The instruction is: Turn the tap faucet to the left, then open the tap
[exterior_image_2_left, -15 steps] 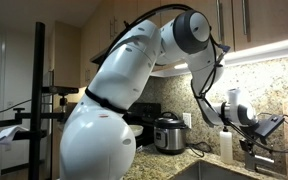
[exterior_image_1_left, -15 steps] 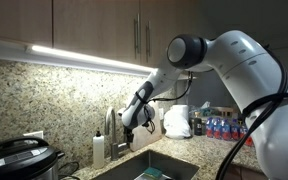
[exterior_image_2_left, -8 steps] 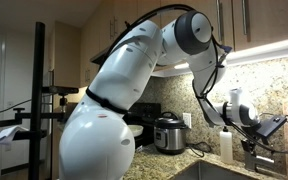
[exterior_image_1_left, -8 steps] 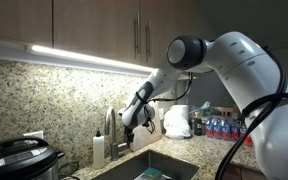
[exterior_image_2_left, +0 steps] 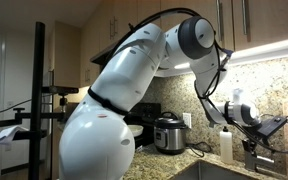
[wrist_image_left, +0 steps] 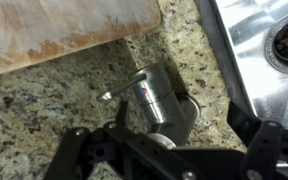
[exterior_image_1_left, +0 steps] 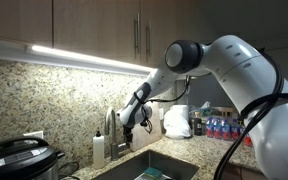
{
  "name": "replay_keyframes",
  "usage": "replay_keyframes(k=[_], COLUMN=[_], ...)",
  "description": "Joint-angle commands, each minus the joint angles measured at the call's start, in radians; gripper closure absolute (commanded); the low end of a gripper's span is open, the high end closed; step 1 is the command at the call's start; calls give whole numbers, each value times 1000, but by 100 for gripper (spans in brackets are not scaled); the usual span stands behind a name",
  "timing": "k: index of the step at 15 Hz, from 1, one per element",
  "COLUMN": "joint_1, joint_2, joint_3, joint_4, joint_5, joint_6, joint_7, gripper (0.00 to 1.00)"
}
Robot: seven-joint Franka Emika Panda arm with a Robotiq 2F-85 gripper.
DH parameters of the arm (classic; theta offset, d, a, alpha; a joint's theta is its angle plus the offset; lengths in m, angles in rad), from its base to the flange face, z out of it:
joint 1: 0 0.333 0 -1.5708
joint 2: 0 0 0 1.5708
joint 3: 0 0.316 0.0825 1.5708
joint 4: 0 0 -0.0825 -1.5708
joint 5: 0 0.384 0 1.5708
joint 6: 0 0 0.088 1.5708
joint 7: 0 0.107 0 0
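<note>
in the wrist view the tap (wrist_image_left: 156, 95) stands mid-frame on the granite surface (wrist_image_left: 44, 100), with its small lever pointing left and the sink (wrist_image_left: 252, 40) at upper right. the gripper (wrist_image_left: 169, 150) fills the bottom edge, its jaws spread wide to either side of the tap's base. in an exterior view a soap bottle (exterior_image_1_left: 100, 148) stands just left of the tap.

Slight sideways shift of arm (exterior_image_1_left: 183, 56)
</note>
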Motion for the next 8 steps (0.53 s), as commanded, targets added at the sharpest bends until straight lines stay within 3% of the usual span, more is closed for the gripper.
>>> replay_keyframes(k=[1, 8], joint_1=[-15, -19], joint_2=[23, 46], joint_3=[11, 13], joint_4=[46, 88], joint_5=[-16, -12], joint_6=[-35, -62], joint_7=[5, 2], gripper=[0, 0])
